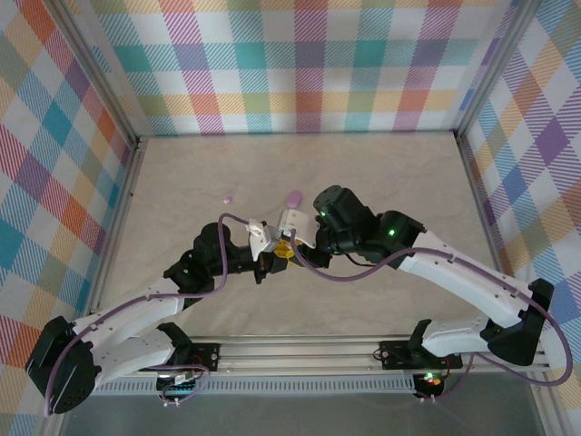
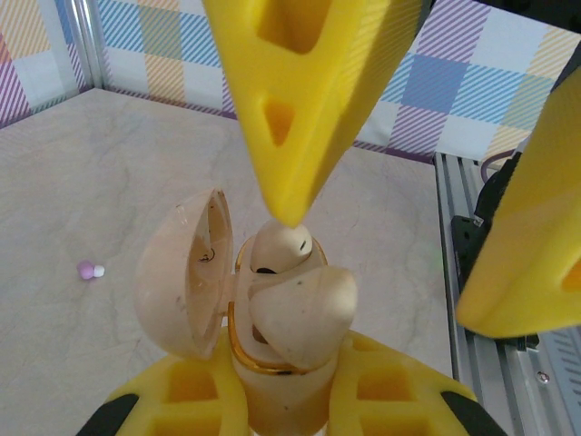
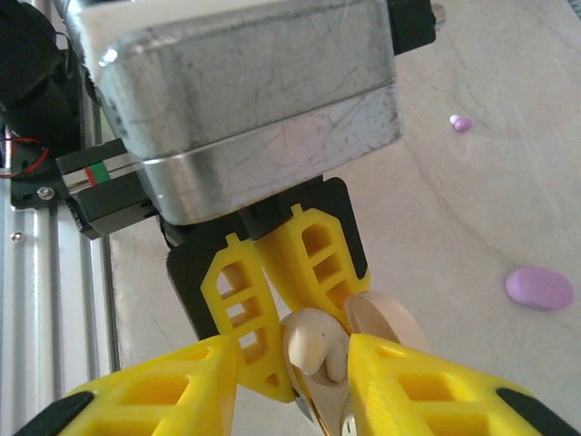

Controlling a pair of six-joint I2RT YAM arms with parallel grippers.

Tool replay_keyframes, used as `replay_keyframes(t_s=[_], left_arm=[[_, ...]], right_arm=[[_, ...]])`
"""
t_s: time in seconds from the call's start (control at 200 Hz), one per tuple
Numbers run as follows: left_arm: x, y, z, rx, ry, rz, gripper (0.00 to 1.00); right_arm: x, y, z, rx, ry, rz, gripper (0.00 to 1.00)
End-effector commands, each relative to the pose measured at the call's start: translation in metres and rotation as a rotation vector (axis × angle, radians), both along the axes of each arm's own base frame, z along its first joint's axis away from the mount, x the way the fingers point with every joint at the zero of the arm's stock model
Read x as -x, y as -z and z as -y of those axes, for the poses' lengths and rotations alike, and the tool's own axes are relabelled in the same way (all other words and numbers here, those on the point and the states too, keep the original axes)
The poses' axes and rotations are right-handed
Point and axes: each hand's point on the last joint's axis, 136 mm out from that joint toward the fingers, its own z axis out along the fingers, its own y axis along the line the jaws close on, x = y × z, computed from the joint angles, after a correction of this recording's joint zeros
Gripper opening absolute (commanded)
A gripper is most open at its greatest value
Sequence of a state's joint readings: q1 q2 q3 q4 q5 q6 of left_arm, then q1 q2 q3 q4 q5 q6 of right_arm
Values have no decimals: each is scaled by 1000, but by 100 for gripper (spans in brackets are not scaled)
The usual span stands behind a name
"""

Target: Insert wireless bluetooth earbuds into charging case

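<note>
My left gripper (image 2: 277, 411) is shut on a cream charging case (image 2: 283, 377), held upright with its lid (image 2: 180, 286) swung open to the left. One cream earbud (image 2: 281, 247) sits in the far socket. A second cream earbud (image 2: 304, 309) rests tilted in the near socket and sticks out above the gold rim. My right gripper (image 3: 292, 352) hangs open over the case, one fingertip (image 2: 289, 216) touching the far bud, the other finger (image 2: 526, 254) well off to the side. The two grippers (image 1: 283, 248) meet at the table's middle.
A closed purple case (image 1: 292, 196) (image 3: 538, 288) lies on the table just beyond the grippers. A light purple bud (image 1: 228, 197) (image 2: 89, 270) (image 3: 461, 123) lies loose to its left. Plaid walls enclose the table, and a metal rail (image 2: 472, 227) runs along the near edge.
</note>
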State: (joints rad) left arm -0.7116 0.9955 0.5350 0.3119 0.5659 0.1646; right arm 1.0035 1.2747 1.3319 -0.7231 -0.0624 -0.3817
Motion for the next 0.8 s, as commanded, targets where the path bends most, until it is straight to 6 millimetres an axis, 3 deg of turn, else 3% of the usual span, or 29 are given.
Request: replay_keyframes(t_s=[0.0,0.8], left_arm=[[-1,-16,1,26,4,27,0],[0,-17,-1,20,2,34,0]], right_arm=[[-5,-9,-4,5,-9,58,38],[-9,10,-5,106,-3,36,34]])
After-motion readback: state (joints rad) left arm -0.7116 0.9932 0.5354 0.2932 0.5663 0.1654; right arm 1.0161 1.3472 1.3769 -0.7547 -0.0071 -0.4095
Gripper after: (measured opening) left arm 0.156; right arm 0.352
